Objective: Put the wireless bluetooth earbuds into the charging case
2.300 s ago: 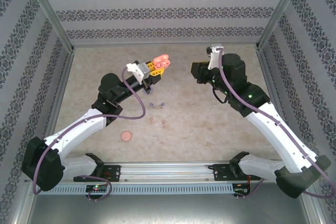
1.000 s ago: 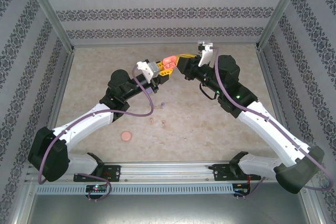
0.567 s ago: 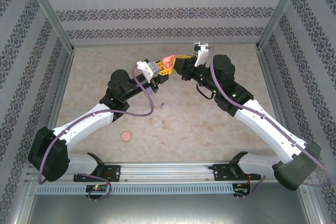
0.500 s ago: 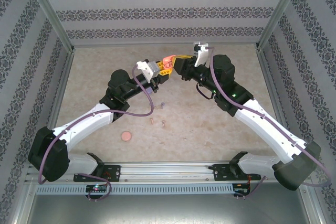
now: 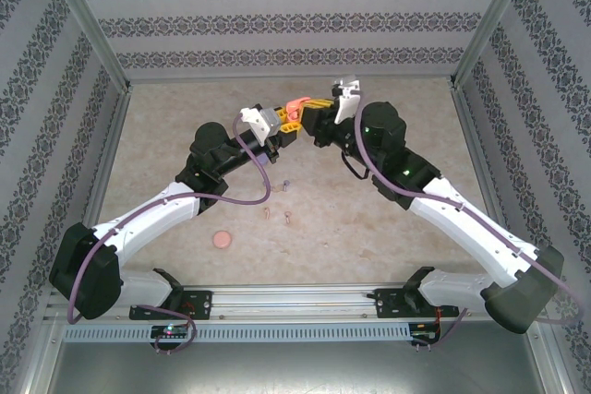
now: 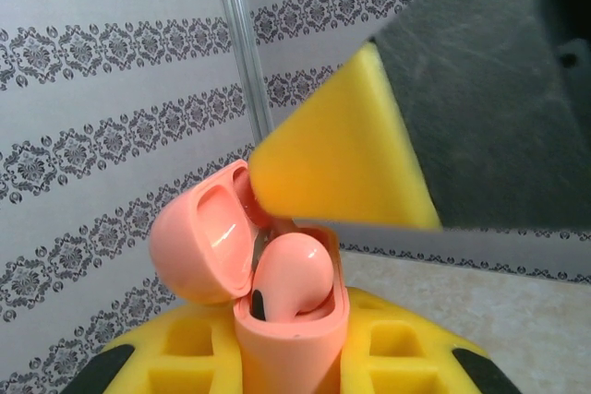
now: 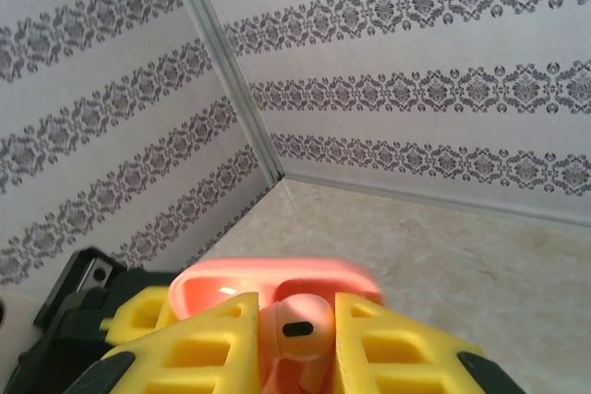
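Observation:
My left gripper (image 5: 280,124) is shut on an upright coral charging case (image 6: 286,343) whose lid (image 6: 199,246) hangs open to the left. A coral-red earbud (image 6: 291,274) sits in the case's mouth. My right gripper (image 5: 312,115) meets the case from the right, and one of its yellow fingers (image 6: 342,163) hangs just over the opening. In the right wrist view it is shut on a coral-red earbud (image 7: 297,323), with the case (image 7: 277,276) directly behind. I cannot tell whether this is the same earbud. Two purple earbuds (image 5: 276,184) and two pale pink earbuds (image 5: 279,217) lie on the table.
A round pink case (image 5: 221,240) lies on the beige table (image 5: 185,126) near the left arm. Patterned walls with metal posts (image 5: 88,20) close the workspace on three sides. Both grippers are raised near the back wall.
My right gripper has moved left with its earbud until it meets the open case. The left arm has moved the case a little to the right.

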`<state>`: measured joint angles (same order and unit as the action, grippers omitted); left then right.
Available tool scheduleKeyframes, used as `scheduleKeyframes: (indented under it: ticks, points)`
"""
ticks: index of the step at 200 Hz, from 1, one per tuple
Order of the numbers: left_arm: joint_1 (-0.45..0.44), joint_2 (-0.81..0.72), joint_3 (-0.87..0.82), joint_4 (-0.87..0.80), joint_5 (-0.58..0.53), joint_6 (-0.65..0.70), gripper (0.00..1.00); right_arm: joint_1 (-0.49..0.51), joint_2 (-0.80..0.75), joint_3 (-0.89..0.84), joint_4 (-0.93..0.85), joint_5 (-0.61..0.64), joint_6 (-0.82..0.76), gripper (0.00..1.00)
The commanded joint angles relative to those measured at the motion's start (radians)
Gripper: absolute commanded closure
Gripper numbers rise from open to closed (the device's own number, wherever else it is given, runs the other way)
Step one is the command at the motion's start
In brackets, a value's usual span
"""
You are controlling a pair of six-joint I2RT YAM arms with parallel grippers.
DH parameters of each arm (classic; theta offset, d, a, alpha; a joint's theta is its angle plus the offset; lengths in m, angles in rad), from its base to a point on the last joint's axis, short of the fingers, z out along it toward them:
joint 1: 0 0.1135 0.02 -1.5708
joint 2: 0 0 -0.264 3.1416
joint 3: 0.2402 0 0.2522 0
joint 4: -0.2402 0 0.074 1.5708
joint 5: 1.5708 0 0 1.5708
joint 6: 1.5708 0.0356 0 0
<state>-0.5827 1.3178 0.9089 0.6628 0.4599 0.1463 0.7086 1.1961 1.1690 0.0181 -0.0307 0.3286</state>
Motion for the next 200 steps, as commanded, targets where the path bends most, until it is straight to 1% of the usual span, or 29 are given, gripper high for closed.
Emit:
scheduleKeyframes:
  ticks: [1,27,56,82,107,160,200]
  points:
    - [-0.016,-0.008,0.022,0.071,0.011,-0.008,1.0,0.038,0.013,0.009,-0.073,0.08,-0.103,0.78]
    - [-0.016,-0.009,0.025,0.07,0.01,-0.008,1.0,0.063,0.016,0.002,-0.09,0.118,-0.135,0.78]
    - [-0.016,-0.009,0.025,0.069,0.011,-0.009,1.0,0.067,0.004,-0.019,-0.089,0.157,-0.131,0.78]
    - [-0.016,-0.005,0.025,0.067,0.014,-0.012,1.0,0.057,-0.004,-0.017,-0.072,0.151,-0.107,0.79]
    - [-0.017,-0.006,0.025,0.066,0.015,-0.014,1.0,0.034,-0.005,0.002,-0.059,0.121,-0.067,0.79]
    - [-0.019,-0.008,0.021,0.066,0.014,-0.013,1.0,-0.045,-0.008,0.02,0.001,0.003,0.064,0.79]
    - [-0.019,-0.007,0.019,0.067,0.014,-0.011,1.0,-0.068,-0.007,0.02,0.006,-0.029,0.099,0.79]
